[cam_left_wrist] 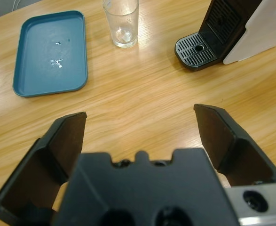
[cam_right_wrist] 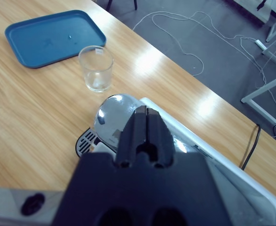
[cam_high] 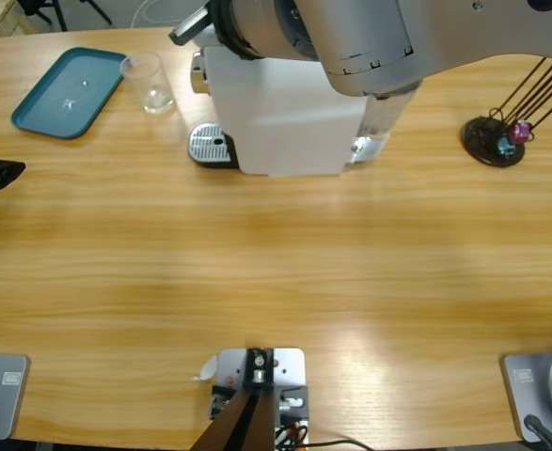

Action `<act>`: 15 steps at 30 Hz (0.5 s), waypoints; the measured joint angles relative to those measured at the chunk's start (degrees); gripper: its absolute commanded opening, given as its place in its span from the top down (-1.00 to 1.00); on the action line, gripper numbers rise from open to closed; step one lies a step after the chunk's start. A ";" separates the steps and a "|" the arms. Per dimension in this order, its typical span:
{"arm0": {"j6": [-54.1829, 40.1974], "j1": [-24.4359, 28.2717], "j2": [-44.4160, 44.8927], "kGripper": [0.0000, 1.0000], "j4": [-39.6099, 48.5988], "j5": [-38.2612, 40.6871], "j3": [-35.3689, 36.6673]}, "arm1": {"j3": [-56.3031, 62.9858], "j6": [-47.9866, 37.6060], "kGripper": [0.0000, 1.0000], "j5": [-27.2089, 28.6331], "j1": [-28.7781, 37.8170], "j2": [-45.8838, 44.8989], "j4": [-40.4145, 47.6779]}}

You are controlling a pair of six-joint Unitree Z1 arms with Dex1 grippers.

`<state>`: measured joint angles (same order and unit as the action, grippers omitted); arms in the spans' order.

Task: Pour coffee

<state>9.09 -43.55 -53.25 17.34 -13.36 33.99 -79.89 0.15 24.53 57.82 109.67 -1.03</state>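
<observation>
The wooden table (cam_high: 276,272) carries a teal tray (cam_high: 67,91), a clear glass (cam_high: 149,83) beside it, a white coffee machine (cam_high: 280,122), and a black stand (cam_high: 492,141).

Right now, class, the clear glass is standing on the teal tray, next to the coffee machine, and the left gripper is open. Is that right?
Not quite. The clear glass stands on the bare table, between the teal tray and the coffee machine, not on the tray. The left wrist view shows this plainly. The left gripper is indeed open.

Teal tray (cam_high: 67,92); black capsule stand (cam_high: 494,141) opposite end.
</observation>
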 measured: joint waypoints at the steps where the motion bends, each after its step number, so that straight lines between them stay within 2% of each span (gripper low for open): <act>1: 0.00 0.00 0.00 -0.99 0.00 0.00 0.00 | 0.05 -0.02 1.00 0.00 0.00 0.00 0.11; 5: 0.00 0.00 0.00 -1.00 0.00 0.00 0.00 | 0.05 -0.01 1.00 0.00 0.00 -0.34 0.04; 6: 0.00 0.00 0.00 -1.00 0.00 0.00 0.00 | 0.04 -0.01 0.81 -0.19 0.00 -0.63 -0.40; 7: 0.00 0.00 0.00 -1.00 0.00 0.00 0.00 | -0.10 -0.01 0.11 -0.70 0.00 -1.10 -1.54; 9: 0.00 0.00 0.00 -1.00 0.00 0.00 0.00 | -1.13 0.18 -0.79 -3.20 -0.01 -2.36 -5.33; 10: 0.00 0.00 0.00 -1.00 0.00 0.00 0.00 | -1.49 0.35 -0.98 -4.69 -0.01 -3.35 -7.70; 15: 0.00 0.00 0.00 -0.99 -0.01 0.00 -0.01 | -1.82 1.48 -1.00 -9.16 -0.01 -8.55 -20.16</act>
<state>9.09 -43.55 -53.25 17.33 -13.36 33.98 -81.71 1.63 15.37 57.81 101.12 -21.20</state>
